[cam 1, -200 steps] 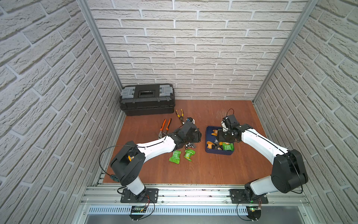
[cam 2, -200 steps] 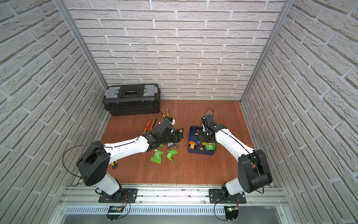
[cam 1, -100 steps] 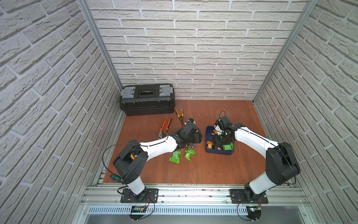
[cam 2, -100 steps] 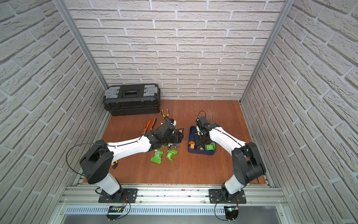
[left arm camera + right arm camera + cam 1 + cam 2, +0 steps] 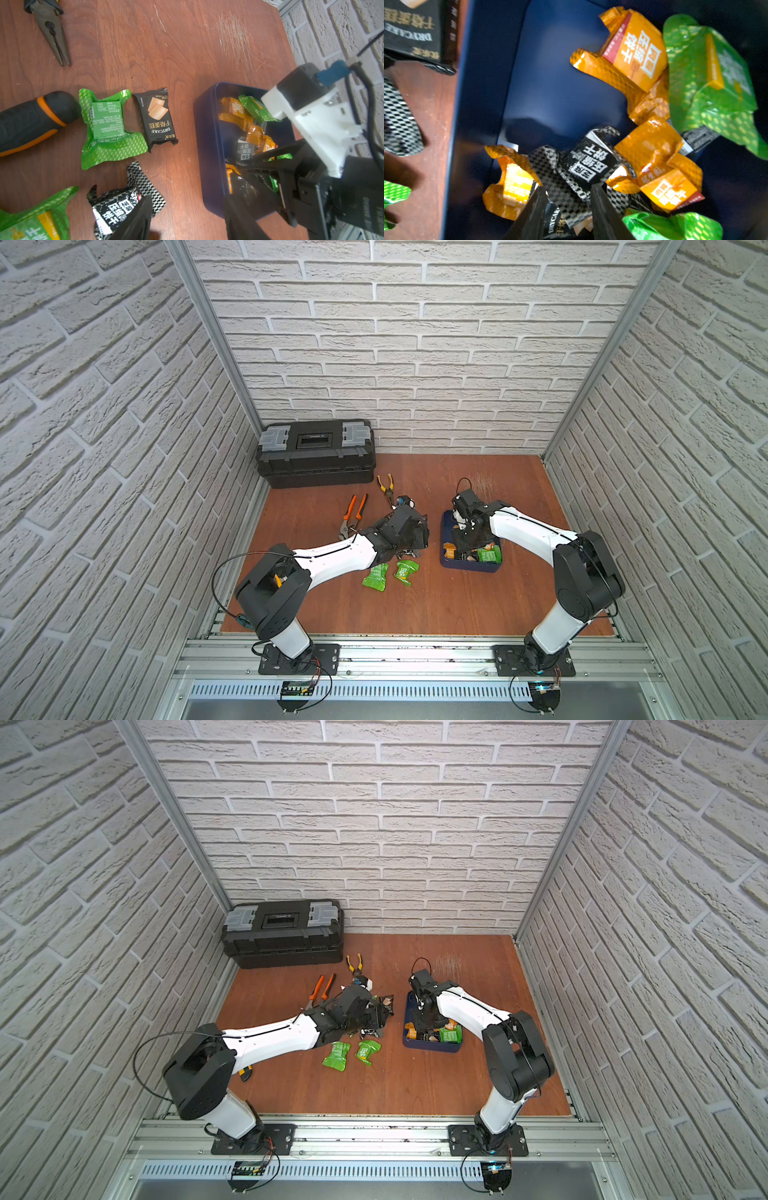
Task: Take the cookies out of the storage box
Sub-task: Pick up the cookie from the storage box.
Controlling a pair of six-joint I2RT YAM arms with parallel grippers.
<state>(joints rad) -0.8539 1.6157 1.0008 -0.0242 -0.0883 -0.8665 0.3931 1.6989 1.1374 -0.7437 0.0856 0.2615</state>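
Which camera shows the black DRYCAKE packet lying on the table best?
The left wrist view: the whole DRYCAKE packet lies flat, its print readable. The right wrist view catches only one corner. In a top view it is just a tiny dark patch.

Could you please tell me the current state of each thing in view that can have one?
storage box, open-topped, partly emptied
cookies, sealed; several out on the table, the rest in the box
toolbox, lid shut
yellow-handled pliers, jaws closed
left gripper, open and empty, beside the box
right gripper, down in the box, jaws either side of a black packet, grip unclear
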